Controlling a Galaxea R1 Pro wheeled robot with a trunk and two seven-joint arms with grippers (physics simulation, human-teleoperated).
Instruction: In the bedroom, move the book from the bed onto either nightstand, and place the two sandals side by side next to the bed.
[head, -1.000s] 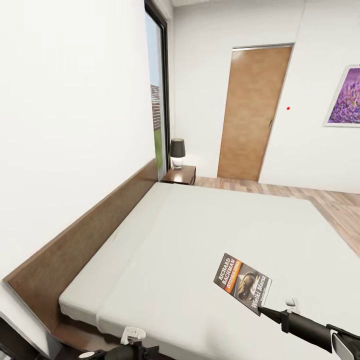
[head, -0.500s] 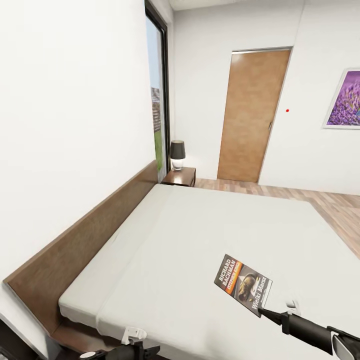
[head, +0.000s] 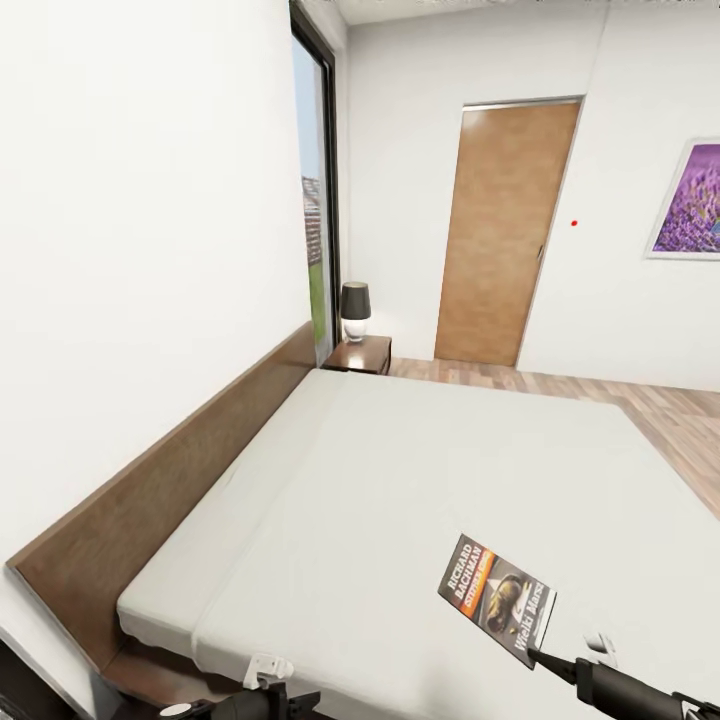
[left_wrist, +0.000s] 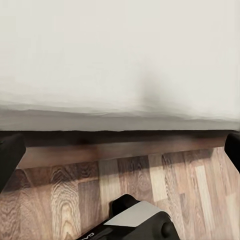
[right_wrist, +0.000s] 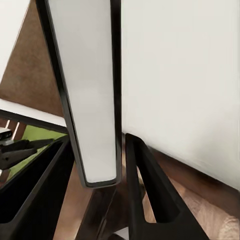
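One job underway: right claw (head: 545, 661) pinches the book (head: 498, 600) at the bed's (head: 400, 480) near edge; nightstand (head: 360, 352) and sandals await.

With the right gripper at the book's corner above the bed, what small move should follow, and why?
Probably carry the book a little towards the nightstand: in the right wrist view the right gripper has its fingers either side of the book's edge, and the nightstand stands far across the mattress.

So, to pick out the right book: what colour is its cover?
Dark grey with white lettering and an orange band; the book shows best in the head view.
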